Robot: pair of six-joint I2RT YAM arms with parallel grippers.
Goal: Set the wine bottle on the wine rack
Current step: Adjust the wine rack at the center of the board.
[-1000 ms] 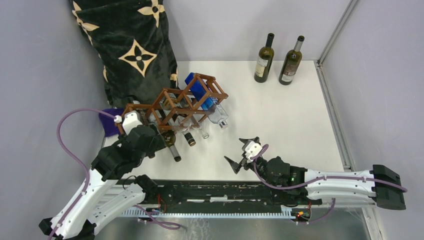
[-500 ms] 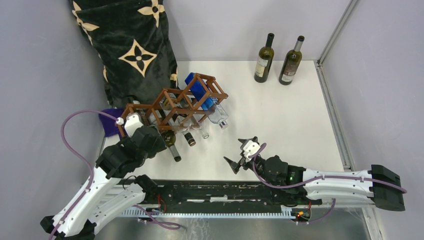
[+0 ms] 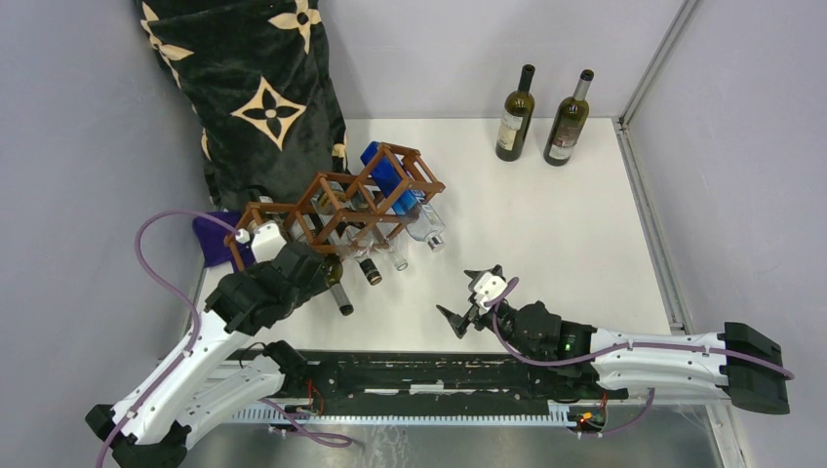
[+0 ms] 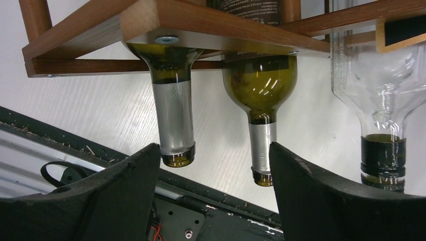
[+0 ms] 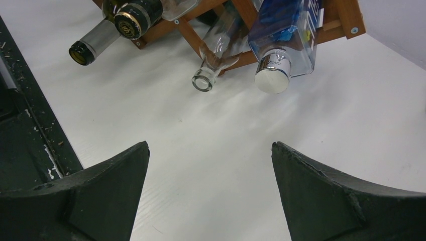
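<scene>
The reddish-brown wine rack lies on the white table, left of centre, with several bottles in its cells. Two green wine bottles lie in its near-left cells, necks pointing at the arms. My left gripper is open and empty at that end. In the left wrist view its fingers flank the two necks, one silver-foiled, one narrower, under a rack bar. My right gripper is open and empty over bare table, right of the rack. Two more wine bottles stand upright at the back.
A clear bottle and a blue bottle lie in the rack's right cells; the right wrist view shows the clear mouth and silver cap. A black patterned cushion stands behind the rack. A purple cloth lies at the table's left edge.
My left arm has lowered a little at the rack's near-left end. The right arm has hardly moved.
</scene>
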